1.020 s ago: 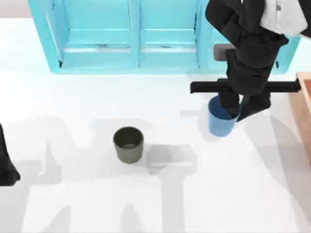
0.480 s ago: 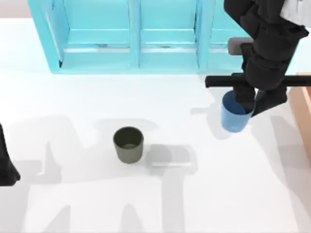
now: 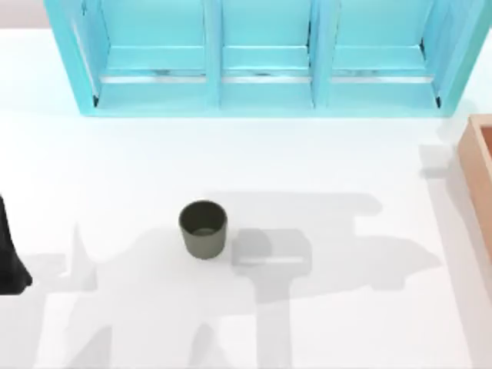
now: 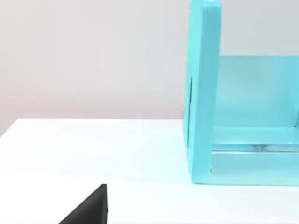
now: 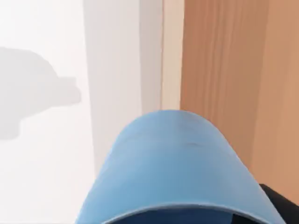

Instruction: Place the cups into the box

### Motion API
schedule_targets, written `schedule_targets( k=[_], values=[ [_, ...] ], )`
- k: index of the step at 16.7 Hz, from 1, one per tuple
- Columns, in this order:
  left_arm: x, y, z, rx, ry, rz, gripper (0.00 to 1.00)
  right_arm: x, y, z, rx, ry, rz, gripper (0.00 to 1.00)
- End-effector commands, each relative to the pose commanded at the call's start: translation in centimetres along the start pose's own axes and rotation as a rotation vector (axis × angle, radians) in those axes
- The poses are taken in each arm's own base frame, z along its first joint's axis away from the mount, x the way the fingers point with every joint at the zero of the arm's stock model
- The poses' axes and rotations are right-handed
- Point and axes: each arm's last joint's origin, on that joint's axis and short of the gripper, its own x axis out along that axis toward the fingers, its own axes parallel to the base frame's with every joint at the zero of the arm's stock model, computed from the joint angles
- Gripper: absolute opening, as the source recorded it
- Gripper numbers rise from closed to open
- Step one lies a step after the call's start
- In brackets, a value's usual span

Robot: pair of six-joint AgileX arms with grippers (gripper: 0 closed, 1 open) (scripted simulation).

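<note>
- Neither cup is seen inside the box (image 3: 478, 165) yet, so by the look of it the whole task is still open — though the first cup appears close to delivery.
- The blue cup (image 5: 175, 163) is seen in the right wrist view, close under the camera and raised off the desk (image 3: 323, 323); beyond it lies the tan wooden wall of the box, with a strip of white desk beside it. The cup is judged to be over or just beside the box edge; which of the two cannot be told.
- The right pincer is taken to be holding the blue cup, since the cup hangs so near the wrist camera; its fingers are not clearly seen, only a dark corner (image 5: 280, 205) beside the cup.
- The olive-grey cup (image 3: 204, 228) stands upright on the desk, left of centre, well apart from the box at the desk's right edge and nearer than the cyan shelf unit (image 3: 254, 58) at the far side. It is untouched.
- The left arm (image 3: 9, 257) is parked at the desk's left edge; whether its pincer is wide or narrow cannot be told — a dark tip (image 4: 91, 207) alone is seen in the left wrist view, which looks over the desk toward the shelf unit's end wall.
- What is left, as judged: the blue cup to be lowered and released in the box, then the olive-grey cup fetched and placed likewise.
</note>
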Motion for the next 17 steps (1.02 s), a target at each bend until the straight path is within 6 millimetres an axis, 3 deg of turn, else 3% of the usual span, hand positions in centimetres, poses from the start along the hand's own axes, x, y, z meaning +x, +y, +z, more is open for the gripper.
schedule_targets(
  k=[4, 7, 10, 17],
  values=[
    [0.0, 0.0, 0.0, 0.000, 0.000, 0.000, 1.00, -1.0, -8.9, -4.8, 0.000, 0.001, 0.008, 0.00],
    [0.0, 0.0, 0.0, 0.000, 0.000, 0.000, 1.00, -1.4, -12.5, -8.6, 0.001, -0.005, 0.012, 0.00],
    [0.0, 0.0, 0.0, 0.000, 0.000, 0.000, 1.00, -1.5, -13.7, -10.7, 0.001, -0.015, 0.009, 0.00],
    [0.0, 0.0, 0.0, 0.000, 0.000, 0.000, 1.00, -1.1, -13.6, -10.7, -0.006, -0.017, 0.006, 0.00]
  ],
)
